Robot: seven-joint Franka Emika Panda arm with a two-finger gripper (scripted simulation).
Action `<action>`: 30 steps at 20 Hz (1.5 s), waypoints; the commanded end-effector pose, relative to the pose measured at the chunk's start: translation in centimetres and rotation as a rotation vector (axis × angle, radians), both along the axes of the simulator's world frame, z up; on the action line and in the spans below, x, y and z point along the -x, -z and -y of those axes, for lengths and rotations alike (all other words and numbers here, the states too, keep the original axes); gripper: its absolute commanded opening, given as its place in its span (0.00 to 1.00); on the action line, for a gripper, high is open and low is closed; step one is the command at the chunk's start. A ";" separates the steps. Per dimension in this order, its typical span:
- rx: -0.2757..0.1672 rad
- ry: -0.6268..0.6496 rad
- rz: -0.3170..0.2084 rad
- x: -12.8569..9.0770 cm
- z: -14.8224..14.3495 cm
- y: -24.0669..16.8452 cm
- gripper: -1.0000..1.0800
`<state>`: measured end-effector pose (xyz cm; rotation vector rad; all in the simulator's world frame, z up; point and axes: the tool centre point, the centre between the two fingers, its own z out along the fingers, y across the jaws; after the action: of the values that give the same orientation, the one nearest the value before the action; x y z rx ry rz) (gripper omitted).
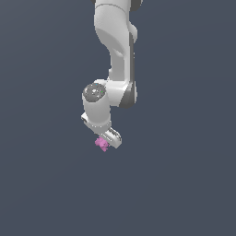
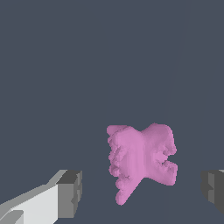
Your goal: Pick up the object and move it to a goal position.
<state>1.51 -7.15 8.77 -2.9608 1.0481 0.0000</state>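
Observation:
The object [image 1: 102, 144] is a small pink-magenta lumpy thing on the dark grey floor, right at the lower end of my white gripper [image 1: 107, 142]. In the wrist view the object [image 2: 142, 162] lies between the two fingers, with a clear gap on each side. The gripper [image 2: 142, 192] is open. One grey fingertip [image 2: 70, 192] and the other [image 2: 214, 190] stand wide apart and touch nothing. In the exterior view the hand hides the fingers and part of the object.
The floor [image 1: 184, 184] is plain dark grey all around. The white arm [image 1: 117, 55] comes down from the top of the exterior view. No goal marker shows.

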 end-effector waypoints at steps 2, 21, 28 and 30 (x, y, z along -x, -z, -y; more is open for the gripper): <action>0.000 0.003 0.000 0.0 0.0 0.1 0.96; 0.001 0.008 0.000 0.0 0.0 5.1 0.00; 0.001 0.008 0.000 0.0 0.0 5.1 0.00; 0.001 0.008 0.001 0.0 0.0 5.1 0.00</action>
<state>1.71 -7.25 3.96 -2.9554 1.0610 -0.0092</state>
